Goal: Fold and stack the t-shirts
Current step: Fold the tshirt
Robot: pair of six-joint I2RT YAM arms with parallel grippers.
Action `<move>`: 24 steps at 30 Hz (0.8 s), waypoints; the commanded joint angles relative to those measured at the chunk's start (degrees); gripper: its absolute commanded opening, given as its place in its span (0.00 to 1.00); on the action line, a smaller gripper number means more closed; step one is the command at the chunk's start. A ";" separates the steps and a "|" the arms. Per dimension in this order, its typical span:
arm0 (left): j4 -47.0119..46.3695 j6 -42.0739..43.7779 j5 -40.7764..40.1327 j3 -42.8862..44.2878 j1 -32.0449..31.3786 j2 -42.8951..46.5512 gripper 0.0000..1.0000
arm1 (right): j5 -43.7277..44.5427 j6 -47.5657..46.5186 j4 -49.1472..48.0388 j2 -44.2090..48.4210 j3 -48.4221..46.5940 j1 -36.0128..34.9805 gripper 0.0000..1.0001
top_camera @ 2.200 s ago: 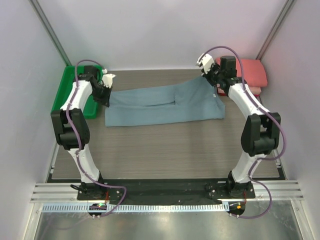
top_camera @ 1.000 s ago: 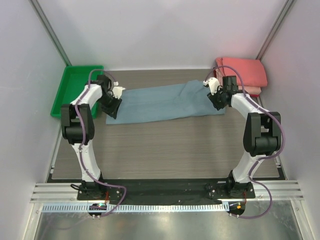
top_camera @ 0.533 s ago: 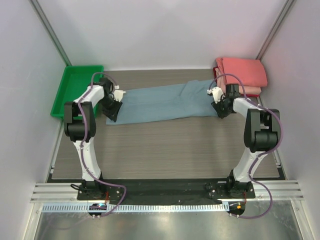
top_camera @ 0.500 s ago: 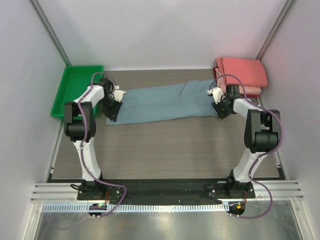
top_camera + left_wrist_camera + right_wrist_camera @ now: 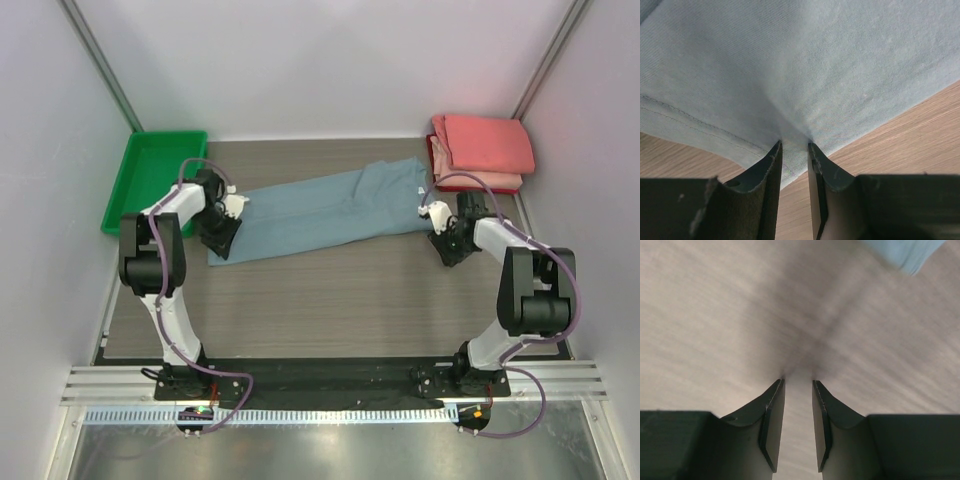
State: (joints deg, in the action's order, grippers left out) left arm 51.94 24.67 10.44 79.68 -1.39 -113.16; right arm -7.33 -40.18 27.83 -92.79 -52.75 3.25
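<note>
The blue-grey t-shirt [image 5: 320, 210] lies as a long folded strip across the table, slanting from near left to far right. My left gripper [image 5: 222, 243] is at its left end. In the left wrist view the jaws [image 5: 795, 145] are slightly open over the shirt's hemmed edge [image 5: 815, 65], and the cloth puckers toward them. My right gripper [image 5: 446, 252] is low over bare table, to the right of and nearer than the shirt's right end. It is slightly open and empty [image 5: 798, 382], with only a shirt corner [image 5: 905, 252] in view. Folded coral-red shirts [image 5: 485, 145] are stacked at the far right corner.
A green tray [image 5: 150, 180] stands at the far left, just beyond the left arm. White side walls close in the table on both sides. Bare wood table [image 5: 330, 300] lies between the shirt and the arm bases.
The right gripper has let go of the shirt's right end and moved nearer, onto bare table. The left gripper moved slightly nearer, and the shirt's left end went with it, slanting the strip.
</note>
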 commanded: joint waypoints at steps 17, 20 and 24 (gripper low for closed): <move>0.35 -0.14 -0.77 -0.58 0.25 0.93 0.28 | -6.81 8.10 0.64 -8.52 -20.54 2.20 0.41; 0.18 -0.41 -0.94 -0.75 0.25 1.10 0.27 | -7.43 8.72 0.38 -11.87 -22.83 2.20 0.42; 0.09 -0.41 -1.30 -0.84 0.25 1.10 0.27 | -8.40 9.16 0.20 -15.12 -25.29 2.29 0.42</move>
State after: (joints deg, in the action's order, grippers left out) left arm 51.88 24.40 10.09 79.33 -1.39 -112.86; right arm -13.74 -32.49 28.75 -106.94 -74.41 5.34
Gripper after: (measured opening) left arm 0.276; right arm 0.423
